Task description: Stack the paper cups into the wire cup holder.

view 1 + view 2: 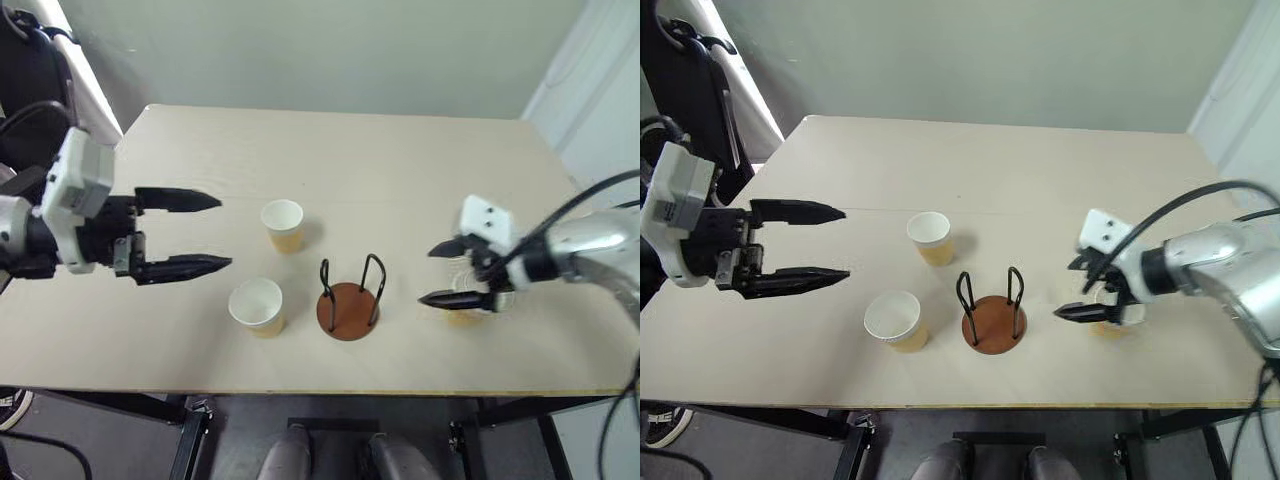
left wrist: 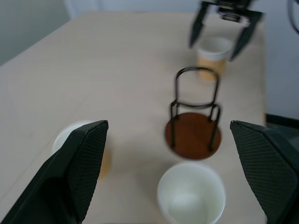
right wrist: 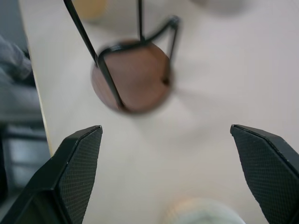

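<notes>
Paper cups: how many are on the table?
3. One far cup behind the holder, one near cup to its left, one right cup beneath the open right gripper.

Three paper cups [image 1: 282, 224], one wire cup holder [image 1: 350, 298]

Pretty plain room. There's a pale wood-look table [image 1: 400, 160] with a light beige top and faint grain, its near edge running straight across the bottom of the head views. Behind it is a bare wall [image 1: 330, 50] in a muted grey-green, no pictures or anything on it. On the right there's a lighter white panel [image 1: 600, 110], could be a door or another wall, can't tell. Far left corner has a dark chair [image 1: 685, 90] next to a bright white strip [image 1: 740, 90]. Under the table you can see dark metal legs [image 1: 185, 440] and grey floor [image 1: 100, 450]. Lighting's soft and even.
</notes>
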